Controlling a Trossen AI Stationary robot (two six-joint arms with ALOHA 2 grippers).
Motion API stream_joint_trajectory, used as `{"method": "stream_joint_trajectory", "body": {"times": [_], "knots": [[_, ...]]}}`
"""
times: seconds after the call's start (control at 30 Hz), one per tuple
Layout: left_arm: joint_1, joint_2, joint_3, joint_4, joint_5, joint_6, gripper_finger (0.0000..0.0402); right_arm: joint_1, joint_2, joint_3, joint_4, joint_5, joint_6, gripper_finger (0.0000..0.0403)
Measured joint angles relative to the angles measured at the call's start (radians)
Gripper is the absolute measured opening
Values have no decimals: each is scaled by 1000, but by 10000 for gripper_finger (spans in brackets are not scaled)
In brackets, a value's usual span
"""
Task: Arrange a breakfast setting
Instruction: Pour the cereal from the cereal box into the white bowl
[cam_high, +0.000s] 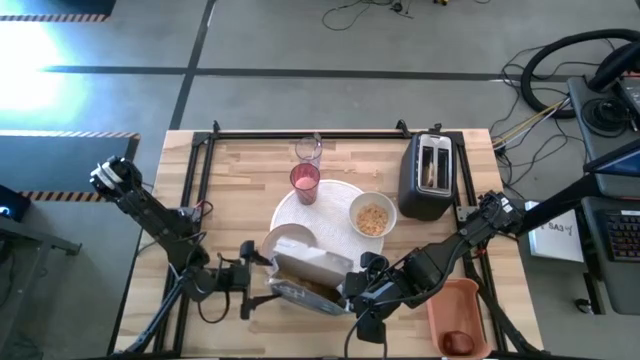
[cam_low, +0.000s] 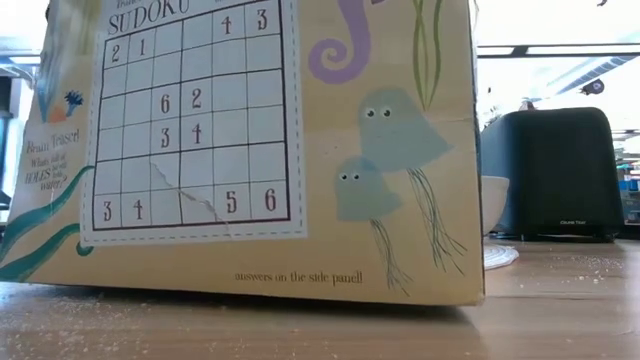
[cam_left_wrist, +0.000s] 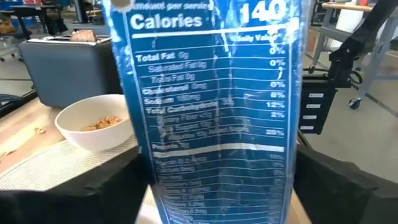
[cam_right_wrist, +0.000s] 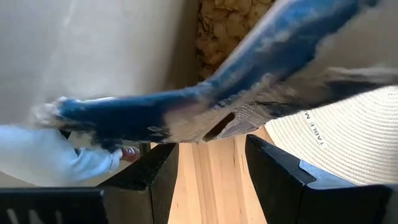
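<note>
The upright printed cardboard cereal box is being clamped, evidently for steadying, by the left gripper, while the right gripper is held parted and empty at its flap.

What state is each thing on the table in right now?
Cardboard cereal box: upright, top open.
Small white bowl: holds cereal.
Pink tumbler: upright on large white round placemat.
Clear glass: upright.
Black two-slot toaster: toast slice in a slot.
Right gripper: open, at the box's top.
Left gripper: at the box's side panel.
</note>
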Motion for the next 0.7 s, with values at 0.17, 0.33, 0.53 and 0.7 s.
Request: {"method": "stream_joint_trajectory", "body": {"times": [0.17, 0.33, 0.53, 0.7], "knots": [[-1, 0, 0, -3, 48, -2, 248, 0, 0, 0, 0, 0, 0, 176], [-2, 1, 5, -11, 64, -12, 171, 0, 0, 0, 0, 0, 0, 176], [-2, 1, 5, -14, 65, -36, 89, 0, 0, 0, 0, 0, 0, 176], [-2, -1, 5, -13, 90, -81, 44, 0, 0, 0, 0, 0, 0, 176]]}}
